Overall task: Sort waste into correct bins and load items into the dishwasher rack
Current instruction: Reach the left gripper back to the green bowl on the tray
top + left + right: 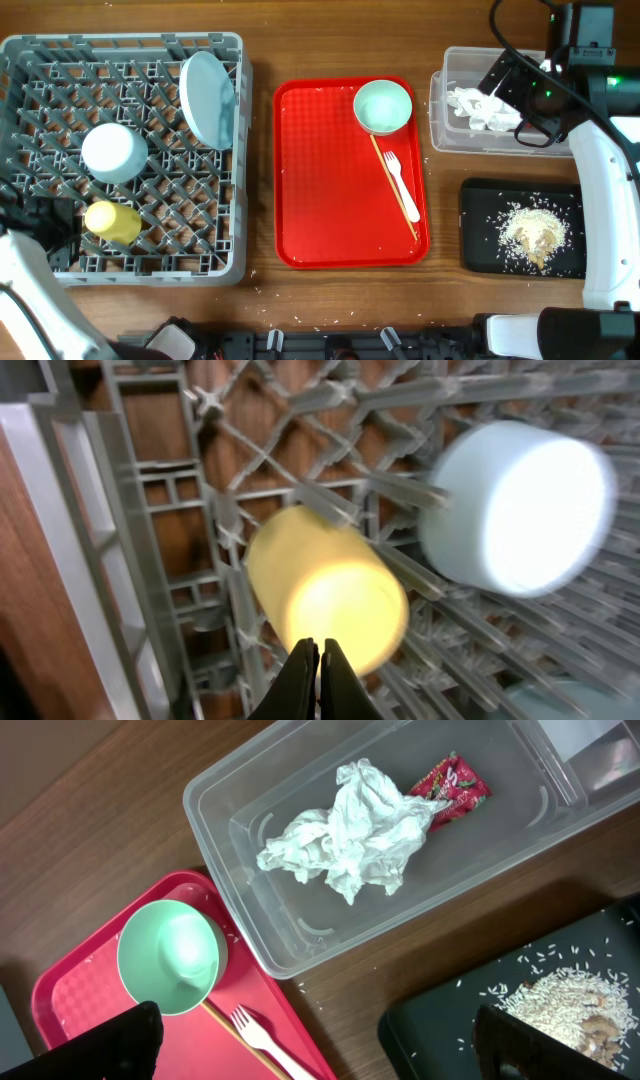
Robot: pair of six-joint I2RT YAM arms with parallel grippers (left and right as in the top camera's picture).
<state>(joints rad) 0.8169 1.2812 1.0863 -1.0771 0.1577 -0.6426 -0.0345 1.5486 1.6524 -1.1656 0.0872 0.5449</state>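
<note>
In the grey dishwasher rack [60, 60] stand a pale plate [208, 98] on edge, an upturned white bowl [113, 152] and an upturned yellow cup [112, 222]. My left gripper [320, 678] is shut and empty, just short of the yellow cup [325, 590]; the white bowl [520, 505] lies beyond. The red tray [320, 200] carries a green bowl [382, 106], white fork [398, 175] and chopsticks [408, 210]. My right gripper [318, 1045] is wide open above the clear tub [240, 920], which holds tissue [350, 835] and a red wrapper [450, 785], beside the black tray [450, 1020] with rice [570, 1005].
Loose rice grains lie scattered on the wood between the red tray and black tray [480, 250]. The left arm [30, 290] comes in from the lower left corner, beside the rack's front wall. The right arm [605, 200] runs along the table's right edge.
</note>
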